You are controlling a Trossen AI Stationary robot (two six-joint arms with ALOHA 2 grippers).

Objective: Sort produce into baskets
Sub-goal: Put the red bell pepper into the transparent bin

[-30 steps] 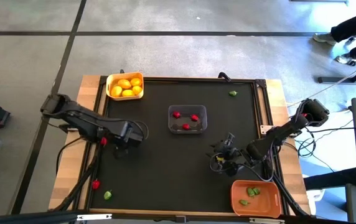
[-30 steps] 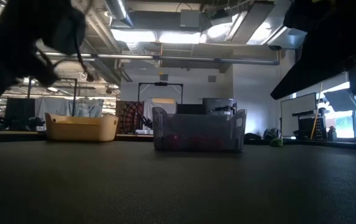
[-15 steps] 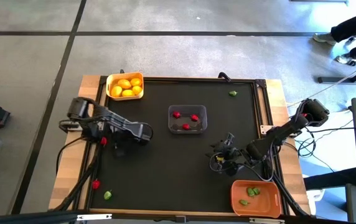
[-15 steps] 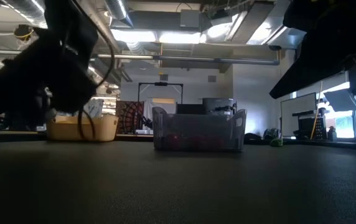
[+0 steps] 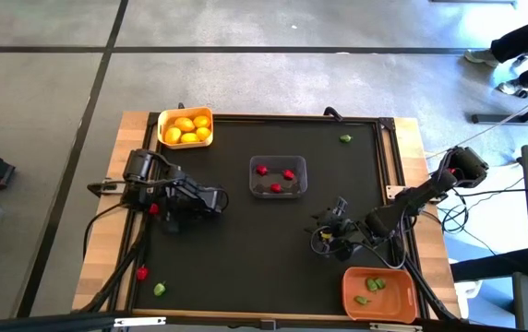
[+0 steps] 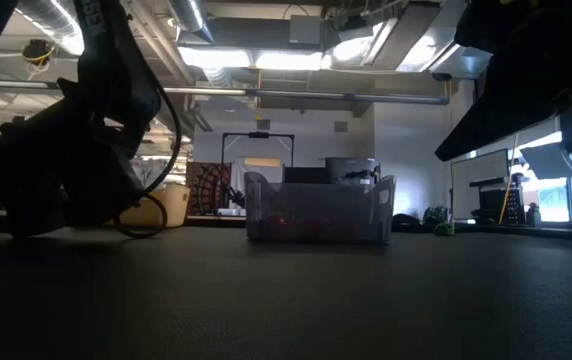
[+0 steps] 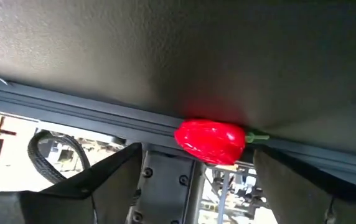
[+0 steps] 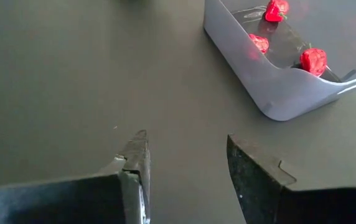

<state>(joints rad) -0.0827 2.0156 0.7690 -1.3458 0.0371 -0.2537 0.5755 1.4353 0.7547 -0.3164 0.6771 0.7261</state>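
Observation:
A red pepper piece [image 7: 210, 142] lies on the black mat against its left edge rail [image 5: 153, 209]. My left gripper [image 7: 196, 190] is low over the mat and points back at that edge [image 5: 165, 214]. It is open, with one finger on either side of the pepper and short of it. My right gripper [image 8: 184, 162] hangs open over bare mat at the right [image 5: 333, 232]. The clear basket [image 5: 278, 176] holds three red pieces. The yellow basket [image 5: 186, 127] holds lemons, and the orange basket [image 5: 378, 290] holds green pieces.
A green piece [image 5: 345, 138] lies loose at the mat's far right. A red piece [image 5: 142, 273] and a green one [image 5: 160, 289] lie at the near left corner. The mat has a raised rail [image 7: 103, 112] round it. Cables [image 5: 116, 249] run along the left side.
My left arm has folded and its gripper has come down toward the mat's left edge, rolling as it sank, until it stands low by the red pepper. Its fingers stay open.

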